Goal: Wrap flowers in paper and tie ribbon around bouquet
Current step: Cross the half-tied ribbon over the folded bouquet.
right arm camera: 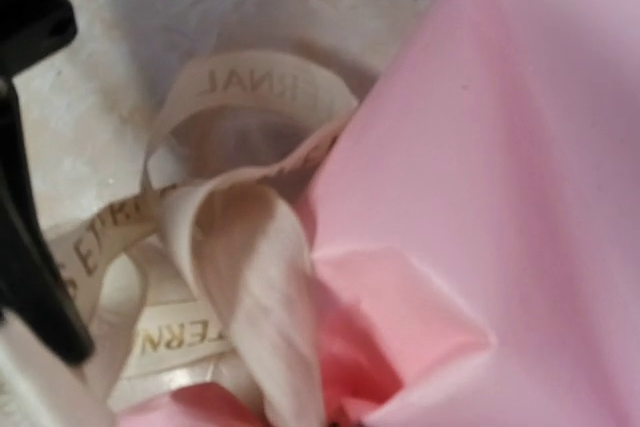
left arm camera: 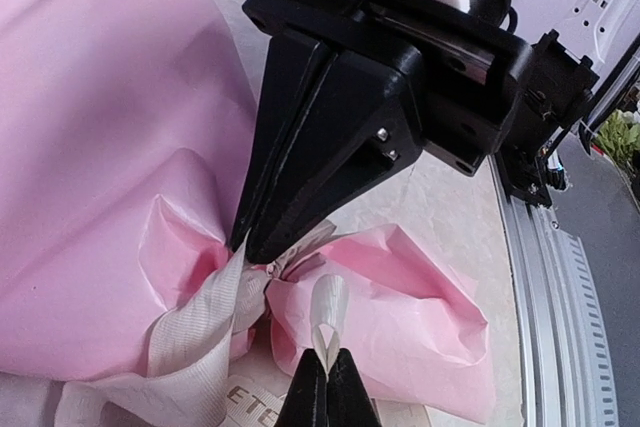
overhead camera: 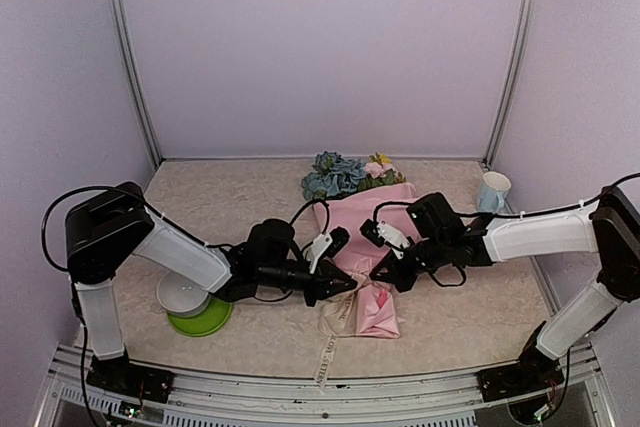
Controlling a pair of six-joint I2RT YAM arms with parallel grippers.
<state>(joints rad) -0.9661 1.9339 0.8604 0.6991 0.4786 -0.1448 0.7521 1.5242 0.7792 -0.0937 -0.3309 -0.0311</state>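
At the middle of the table (overhead camera: 220,207), the bouquet (overhead camera: 365,215) is lying with its flowers (overhead camera: 340,175) pointing away from the arms. The left gripper (left arm camera: 327,367) is pinching a fold of the ribbon (left arm camera: 195,342) beside the cinched neck of the paper (left arm camera: 100,147). The right gripper (left arm camera: 255,242), jaws together, is touching that neck, its hold unclear.

Setting: robotics lab test cell. Evidence: plain lilac wall panels (overhead camera: 320,47) on three sides beyond the jaws; aluminium corner posts (overhead camera: 133,57); mottled beige tabletop (overhead camera: 230,197) beneath the jaws; metal mounting rail (overhead camera: 300,387) nearward of the jaws, carrying both arm bases (overhead camera: 515,382).
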